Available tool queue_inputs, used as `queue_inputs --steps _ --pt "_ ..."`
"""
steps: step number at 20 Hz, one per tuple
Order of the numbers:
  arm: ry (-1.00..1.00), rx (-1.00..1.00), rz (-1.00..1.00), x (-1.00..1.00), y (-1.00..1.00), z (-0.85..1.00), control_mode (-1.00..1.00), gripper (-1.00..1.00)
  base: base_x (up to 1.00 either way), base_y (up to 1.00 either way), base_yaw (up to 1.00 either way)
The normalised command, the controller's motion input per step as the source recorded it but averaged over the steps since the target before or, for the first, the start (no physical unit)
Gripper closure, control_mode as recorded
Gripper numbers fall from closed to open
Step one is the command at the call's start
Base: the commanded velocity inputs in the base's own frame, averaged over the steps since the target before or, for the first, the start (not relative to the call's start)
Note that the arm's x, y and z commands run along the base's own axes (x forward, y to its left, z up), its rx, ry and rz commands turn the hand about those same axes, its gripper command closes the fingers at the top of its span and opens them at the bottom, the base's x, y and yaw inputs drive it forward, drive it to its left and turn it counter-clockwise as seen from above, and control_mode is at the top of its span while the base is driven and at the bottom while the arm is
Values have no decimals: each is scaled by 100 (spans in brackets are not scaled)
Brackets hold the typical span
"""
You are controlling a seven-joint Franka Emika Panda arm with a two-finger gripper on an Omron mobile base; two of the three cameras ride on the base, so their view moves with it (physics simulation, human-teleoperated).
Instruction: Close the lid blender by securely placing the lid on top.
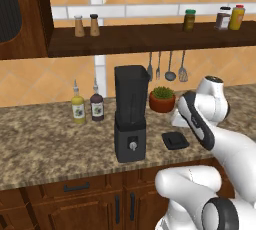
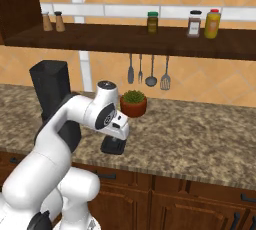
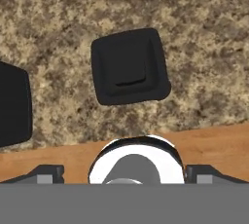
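On the counter (image 1: 45, 139), just right of the blender (image 1: 131, 119), lies the lid (image 3: 130, 66); your gripper hovers above, its fingers spread wide. Descend off-centre and you may nudge it away

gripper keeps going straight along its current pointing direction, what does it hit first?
Most likely the lid, lying flat on the counter roughly along the hand camera's axis. Depth is unclear, and the blender stands off to the side.

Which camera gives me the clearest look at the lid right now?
The hand view: the lid lies flat on the counter, seen whole from above, raised centre plain. The left base view shows it small beside the blender; in the right base view the arm partly covers it.
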Motion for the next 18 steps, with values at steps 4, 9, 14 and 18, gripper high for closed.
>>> queue_inputs --steps 4,9,14,18 --pt "2 0 18 34 0 -39 -100 -100 0 0 0" --pt "5 -1 12 36 3 -30 -100 -100 0 0 0" --pt "5 -2 6 31 2 -29 -100 -100 0 0 0" --pt "7 -1 0 15 0 -27 -100 -100 0 0 0"
